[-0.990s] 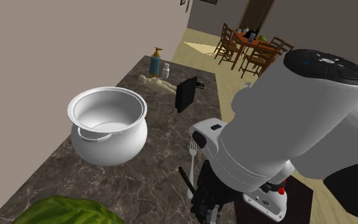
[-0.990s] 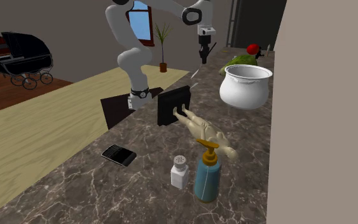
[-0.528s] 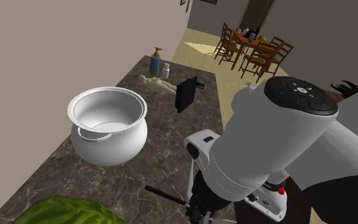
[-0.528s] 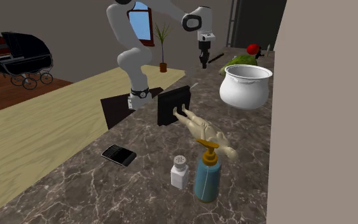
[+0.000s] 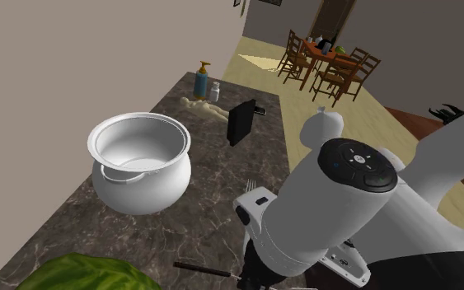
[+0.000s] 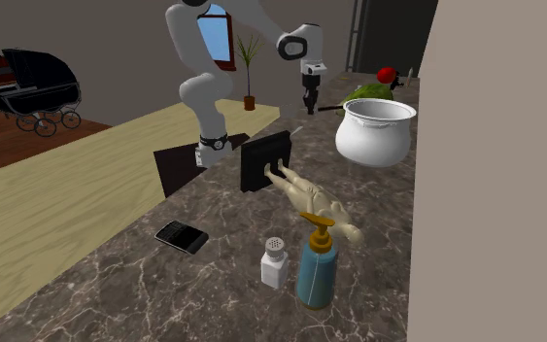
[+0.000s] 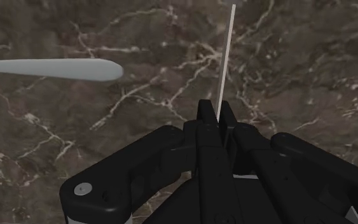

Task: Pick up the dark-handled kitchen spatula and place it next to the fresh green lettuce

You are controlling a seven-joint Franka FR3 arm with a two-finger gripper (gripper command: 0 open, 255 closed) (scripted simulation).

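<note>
My gripper [image 6: 311, 103] is shut on the spatula, a little above the dark marble counter [image 5: 213, 165]. Its dark handle [image 5: 201, 268] sticks out sideways from under my wrist toward the green lettuce [image 5: 82, 276], which lies at the shoulder view's bottom left. In the second exterior view the handle [image 6: 331, 104] points at the lettuce [image 6: 363, 92] behind the white pot. In the wrist view the fingers [image 7: 203, 118] of the gripper [image 7: 219, 119] clasp the spatula's pale blade [image 7: 226, 60], seen edge-on as a thin line.
A big white pot [image 5: 139, 161] stands past the lettuce, beside the wall. A grey fork [image 5: 250, 184] lies on the counter by my wrist; its handle [image 7: 50, 69] shows beside the gripper. Farther along are a black stand [image 5: 240, 122], a doll [image 6: 315, 204], a soap bottle [image 6: 316, 267] and a shaker [image 6: 274, 262].
The wrist has turned and sunk toward the counter. The spatula's handle swung from pointing up to lying level, aimed at the lettuce. The arm's elbow has dropped lower.
</note>
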